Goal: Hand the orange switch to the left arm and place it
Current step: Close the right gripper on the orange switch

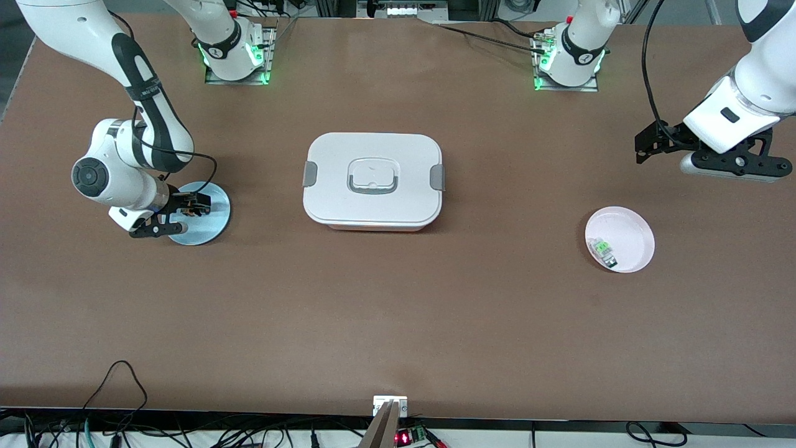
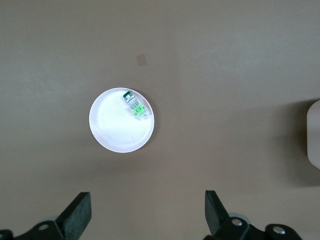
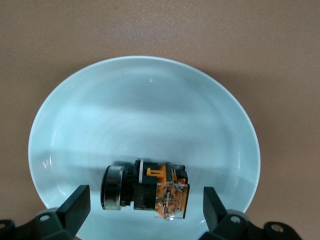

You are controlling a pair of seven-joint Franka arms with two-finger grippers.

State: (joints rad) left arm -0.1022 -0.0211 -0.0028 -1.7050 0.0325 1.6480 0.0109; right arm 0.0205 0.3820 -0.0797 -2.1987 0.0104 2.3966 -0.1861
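Note:
The orange switch (image 3: 150,190), black with an orange and clear end, lies on its side on the pale blue plate (image 3: 150,100). My right gripper (image 3: 146,200) is open and low over this plate (image 1: 214,221), one finger on each side of the switch with gaps to it. In the front view the right gripper (image 1: 189,205) hides the switch. My left gripper (image 1: 650,144) is open and empty, up in the air over the table at the left arm's end. The white lidded box (image 1: 373,180) stands at mid-table between the two plates.
A pink plate (image 1: 628,230) holds a green-and-clear component (image 1: 603,251); both show in the left wrist view, the plate (image 2: 117,127) and the component (image 2: 135,105). An edge of the box (image 2: 315,132) also shows there. Cables hang along the table's near edge.

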